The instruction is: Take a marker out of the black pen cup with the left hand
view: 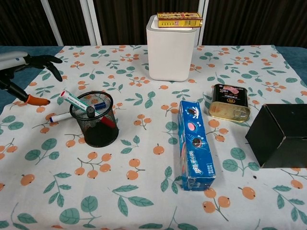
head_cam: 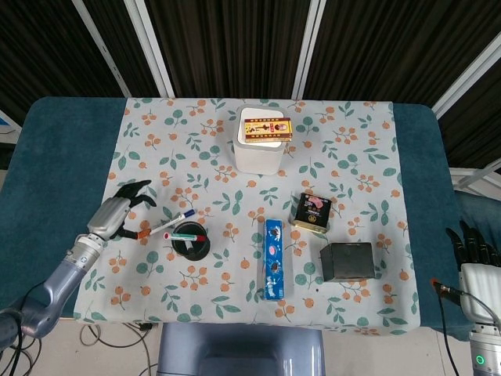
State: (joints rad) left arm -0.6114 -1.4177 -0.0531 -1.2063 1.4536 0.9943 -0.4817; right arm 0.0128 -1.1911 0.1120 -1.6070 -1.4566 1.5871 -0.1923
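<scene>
Black mesh pen cup (view: pixel 93 120) stands upright on the floral cloth (head_cam: pixel 344 141), left of centre. In it: one marker with a green band and white barrel (view: pixel 76 101), leaning left over the rim; one white-barrelled marker with a dark end standing inside; one blue-capped marker (view: pixel 76 111), its white barrel sticking out through the left side toward the cloth. Three markers at the cup, counted from the chest view. Left hand (head_cam: pixel 116 214) is left of the cup, apart from it, fingers spread above; an orange-tipped marker (view: pixel 32 100) is pinched at its lower fingers, clear of the cup and just over the cloth. White container (view: pixel 171 49) at the far middle, lid on, contents hidden; one yellow-and-red box (view: pixel 179 19) lies flat on top. One blue snack box (view: pixel 194 145) lies lengthwise at centre. One closed tin (view: pixel 229 103) to the right of it, contents hard to make out. One black box (view: pixel 279 135) near the right edge of the cloth. Right hand (head_cam: pixel 475 247) sits off the table's right side, low in the head view; clenched or released, cannot tell. Bare cloth in front of the cup and between cup and snack box; teal table (head_cam: pixel 55 164) strip shows beyond the cloth's left edge, under the left arm.
</scene>
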